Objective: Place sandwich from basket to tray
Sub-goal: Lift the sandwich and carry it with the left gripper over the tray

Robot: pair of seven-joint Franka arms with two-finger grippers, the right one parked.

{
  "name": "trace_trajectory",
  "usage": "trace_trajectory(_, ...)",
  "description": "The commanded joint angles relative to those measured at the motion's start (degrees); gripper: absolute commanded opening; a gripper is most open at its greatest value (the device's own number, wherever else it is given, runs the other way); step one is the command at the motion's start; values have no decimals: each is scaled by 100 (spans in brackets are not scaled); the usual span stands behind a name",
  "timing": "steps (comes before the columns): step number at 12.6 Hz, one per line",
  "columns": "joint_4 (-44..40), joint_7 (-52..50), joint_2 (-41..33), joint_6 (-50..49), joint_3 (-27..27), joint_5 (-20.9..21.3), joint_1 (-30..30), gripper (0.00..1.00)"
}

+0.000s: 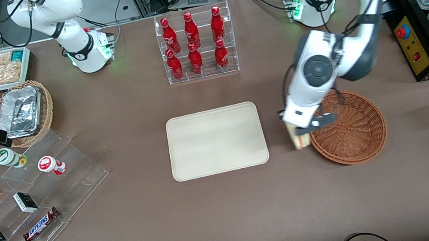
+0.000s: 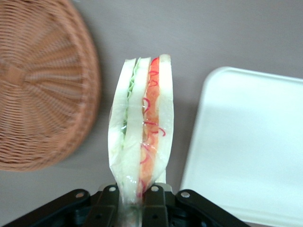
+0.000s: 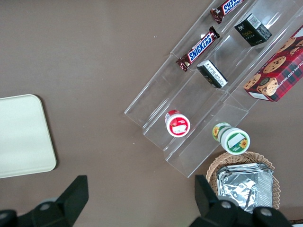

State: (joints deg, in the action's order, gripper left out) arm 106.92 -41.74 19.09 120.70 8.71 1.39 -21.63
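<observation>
Front view: the working arm's gripper (image 1: 302,128) hangs over the strip of bare table between the basket (image 1: 353,132) and the tray (image 1: 216,140), its fingers clamped on the sandwich (image 1: 299,139), which is clear of the basket's bowl and held above the tabletop just beside the basket's rim. The wrist view confirms the hold: the black fingers (image 2: 110,204) pinch one end of the sandwich (image 2: 142,130), and the wedge projects straight out from them, bread slices and the red and green filling layers running lengthwise away from the fingers. In that view the basket (image 2: 40,90) lies to one side of the wedge and the tray (image 2: 251,142) to the other, neither touching it. The relation governing the coming move is therefore sideways: the tray lies toward the parked arm's end of the table from the gripper, at about the same distance from the front camera, so a lateral carry across the remaining gap should bring the wedge over the tray's nearest short edge. By this judgement the lift is complete and the transfer is roughly midway; the release is not yet done. The tray surface carries nothing that would obstruct a set-down. A rack of red bottles (image 1: 196,45) stands farther from the front camera than the tray, outside the likely path.
</observation>
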Motion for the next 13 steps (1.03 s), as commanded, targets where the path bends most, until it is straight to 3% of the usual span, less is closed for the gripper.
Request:
trace_trajectory(1, -925, -509, 787, -152, -62, -25, -533, 0)
trace_trajectory(13, -3045, -1793, 2626, -126, -71, -8, -1905, 0)
